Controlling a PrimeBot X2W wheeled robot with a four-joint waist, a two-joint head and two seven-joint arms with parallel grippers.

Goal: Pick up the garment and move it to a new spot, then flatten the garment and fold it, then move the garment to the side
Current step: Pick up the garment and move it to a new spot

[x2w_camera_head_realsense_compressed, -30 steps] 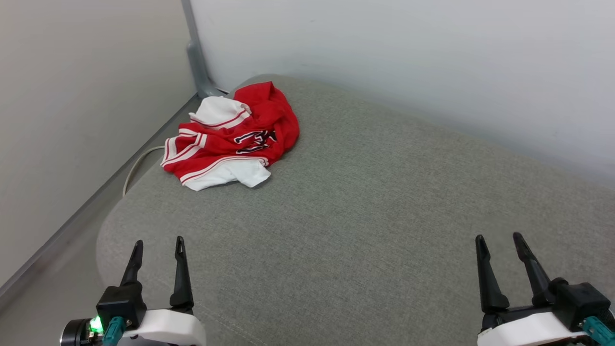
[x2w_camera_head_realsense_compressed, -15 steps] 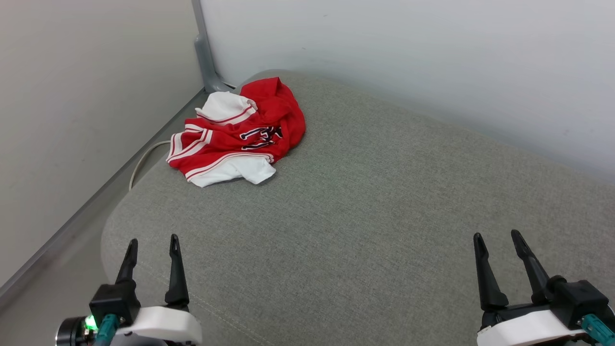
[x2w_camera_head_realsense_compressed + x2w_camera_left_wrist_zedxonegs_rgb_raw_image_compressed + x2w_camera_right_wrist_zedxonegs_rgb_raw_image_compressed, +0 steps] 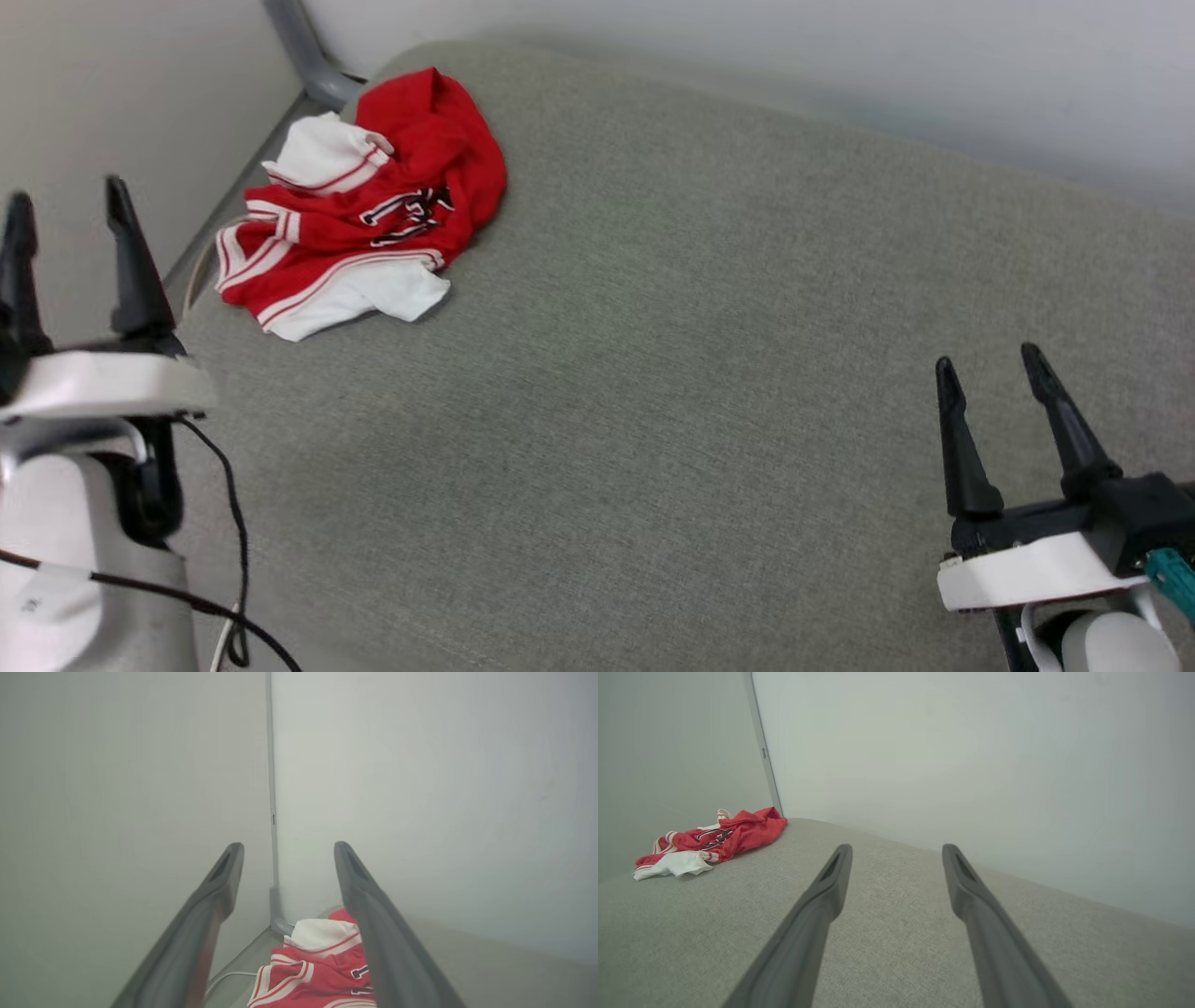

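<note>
The shirt (image 3: 359, 201), lying crumpled at the far left corner of the cushion (image 3: 700, 373), is being judged light, soft and floppy, best pinched at a raised red fold, while the left hand (image 3: 65, 191) and right hand (image 3: 987, 357) are being carried wide and empty, the left near it, the right well apart from it.

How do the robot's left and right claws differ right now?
The left claw is near the crumpled red jersey, at the grey cushion's left edge; the right claw is far from it, over the cushion's right part. The left claw's own camera shows the jersey close ahead; the right claw's shows it far off to the left. Both are open and empty.
</note>
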